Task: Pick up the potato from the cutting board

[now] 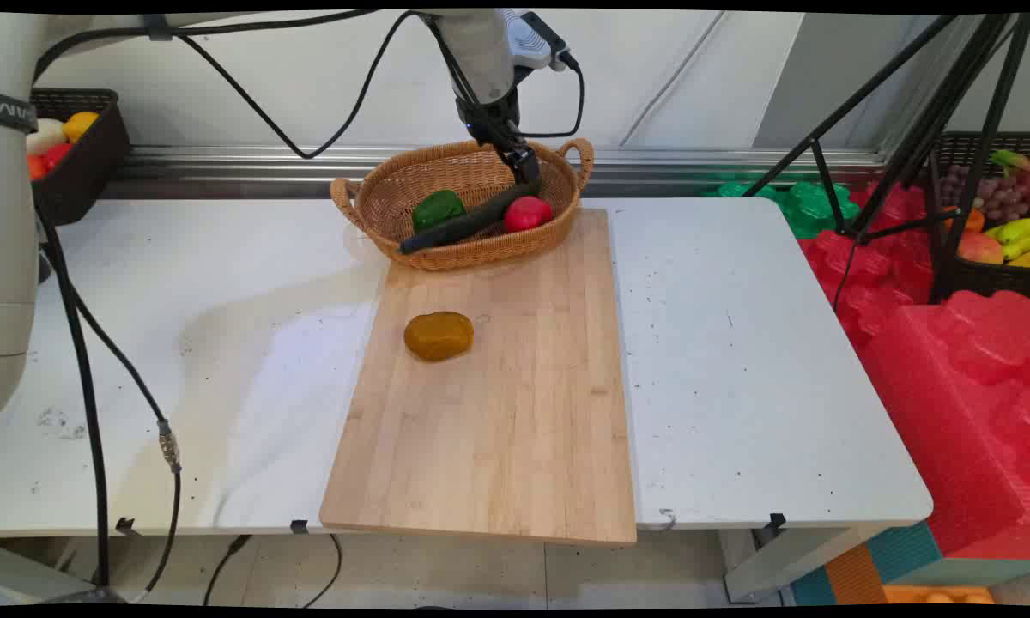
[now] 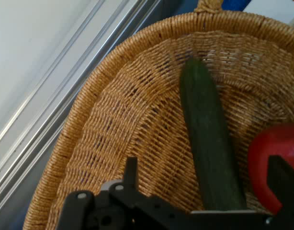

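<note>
The pincer [image 1: 528,172] hung inside the wicker basket [image 1: 369,193] at the worktop's [image 1: 738,343] far side, its fingers spread wide on either side of a long dark-green cucumber [image 1: 468,221] lying slantwise, a red fruit [image 1: 527,213] just beside it. Only the main view showed the green pepper [image 1: 437,209], the brown potato [image 1: 439,335] and the wooden board [image 1: 498,429].

White table [image 1: 738,360] carries 1 wooden board [image 1: 515,429] and 1 wicker basket [image 1: 395,193]
</note>
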Available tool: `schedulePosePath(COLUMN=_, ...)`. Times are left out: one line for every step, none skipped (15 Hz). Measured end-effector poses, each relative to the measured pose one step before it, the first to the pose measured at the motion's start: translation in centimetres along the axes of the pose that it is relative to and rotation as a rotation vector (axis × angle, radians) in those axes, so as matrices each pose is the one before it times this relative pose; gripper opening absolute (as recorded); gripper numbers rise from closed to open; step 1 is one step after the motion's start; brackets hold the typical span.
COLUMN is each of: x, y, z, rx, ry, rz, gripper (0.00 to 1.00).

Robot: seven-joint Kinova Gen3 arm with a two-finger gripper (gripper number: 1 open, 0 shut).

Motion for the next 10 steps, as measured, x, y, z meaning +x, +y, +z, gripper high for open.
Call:
schedulePosePath(x=0.051, y=0.058, z=-0.033, rx=0.00053, ry=-0.00006, rz=0.00409, gripper=1.0)
schedulePosePath(x=0.043, y=0.04, z=-0.084, rx=0.00056, ry=0.00199, rz=0.00263, gripper=1.0)
schedulePosePath(x=0.09, y=0.05, z=-0.221, rx=0.00183, ry=0.00651, rz=0.00448, gripper=1.0)
schedulePosePath(x=0.155, y=0.059, z=-0.45, rx=0.00311, ry=0.01447, rz=0.00626, gripper=1.0)
schedulePosePath(x=0.195, y=0.0, z=-0.628, rx=0.00177, ry=0.02225, rz=0.00736, gripper=1.0)
schedulePosePath(x=0.178, y=0.043, z=-0.666, rx=0.00005, ry=0.02249, rz=0.00745, gripper=1.0)
schedulePosePath(x=0.101, y=-0.006, z=-0.545, rx=-0.00132, ry=0.01808, rz=0.00333, gripper=1.0)
schedulePosePath(x=0.069, y=-0.107, z=-0.901, rx=-0.00263, ry=0.02817, rz=0.00505, gripper=1.0)
schedulePosePath(x=0.012, y=-0.137, z=-0.871, rx=-0.00334, ry=0.02486, rz=0.00652, gripper=1.0)
schedulePosePath(x=-0.043, y=-0.16, z=-0.872, rx=-0.00454, ry=0.02439, rz=0.00662, gripper=1.0)
